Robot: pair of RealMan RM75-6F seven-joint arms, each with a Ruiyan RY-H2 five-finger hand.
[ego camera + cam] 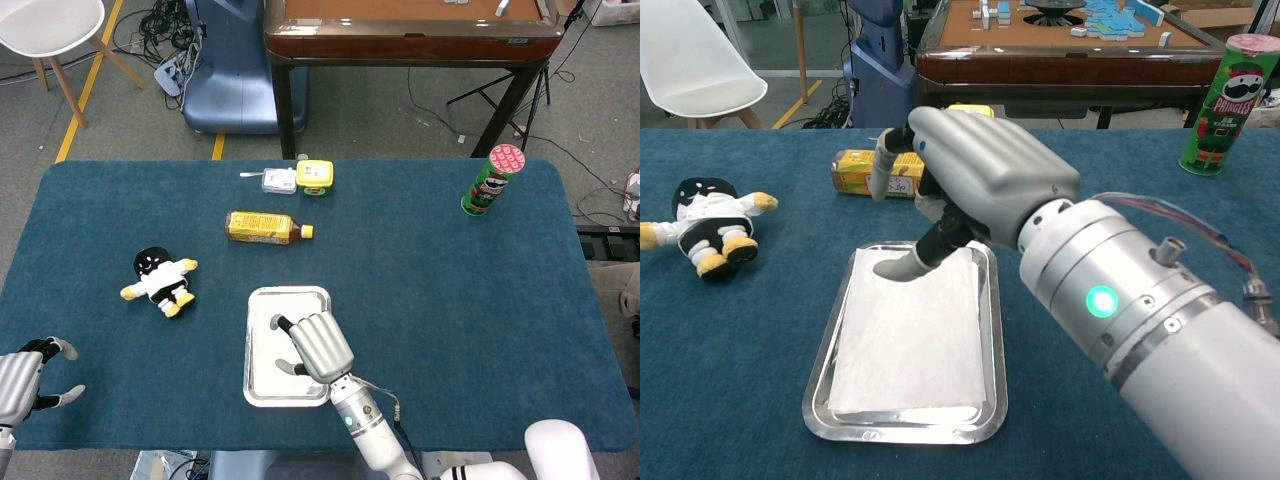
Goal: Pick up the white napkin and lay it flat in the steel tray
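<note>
White paper napkin lying flat inside the rectangular steel tray, right hand above its far end, fingers loosely apart, holding nothing, left hand spread empty at the table's near edge
</note>
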